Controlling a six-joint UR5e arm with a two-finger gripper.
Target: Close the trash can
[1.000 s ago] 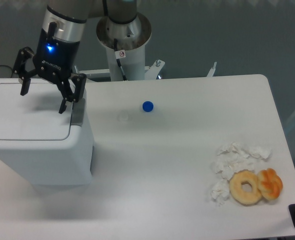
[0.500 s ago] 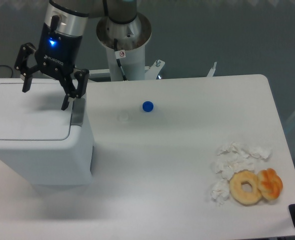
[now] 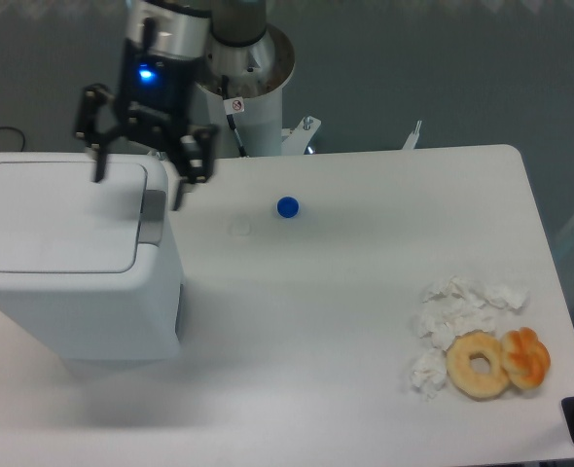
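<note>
A large white boxy plastic trash can with rounded corners is sitting at the left edge of a smooth white table, filling most of the near left of the view. Its flat white lid is lying level on top, with a recessed outline, and a narrow grey latch strip is running along the lid's right edge.

A black two-finger gripper is hanging above the far right corner of the bin, its 2 jointed fingers spread wide apart and gripping nothing. 1 finger is pointing down over the lid's far edge and the other is hanging just right of the latch strip; whether either tip is touching the bin cannot be told. A small blue light is glowing on the gripper's black wrist block, under a silver metal cuff.

Behind it, a round pale grey robot base is standing at the table's far edge. A small round blue cap is lying on the bare tabletop, well right of the bin. At the near right, crumpled white tissues are lying in a loose pile, touching a tan ring doughnut and a smaller orange pastry just beside it. The tabletop is matte with rounded corners, and a dark grey floor is showing beyond it.
</note>
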